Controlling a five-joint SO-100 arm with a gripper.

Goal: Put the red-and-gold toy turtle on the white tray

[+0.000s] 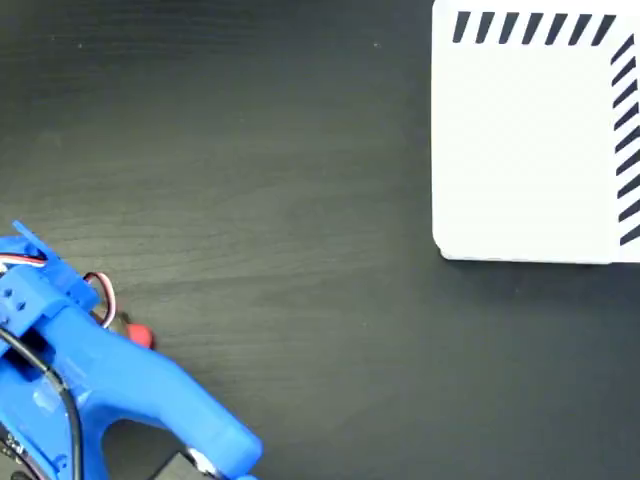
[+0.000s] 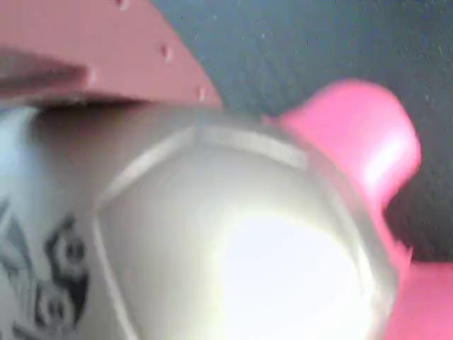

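- Blue plastic makes up the robot arm [image 1: 110, 390], which fills the lower left corner of the fixed view, with black cable and red-and-white wires running along its body.
- Just beside the arm's upper edge in that view, a small coral-red bit of the red-and-gold toy turtle [image 1: 138, 334] peeks out; the arm hides the rest of it.
- The wrist view is filled by the turtle [image 2: 233, 248] at very close range and blurred: a shiny pale gold domed shell with a bright glare spot, a dark printed mark at the lower left, and pink-red limbs at the right edge.
- A flat pinkish-red surface [image 2: 99, 57] with small studs lies along the top left of the wrist view, touching or just over the shell; what it is cannot be told.
- The gripper's fingers are not clearly seen in either view, so whether it is parted or clamped cannot be told.
- The white tray [image 1: 530, 150], a flat board with rounded corners and dark navy diagonal stripes along its top and right edges, sits in the upper right, well apart from the turtle.
- Everything rests on a dark wood-grain table [image 1: 300, 200].
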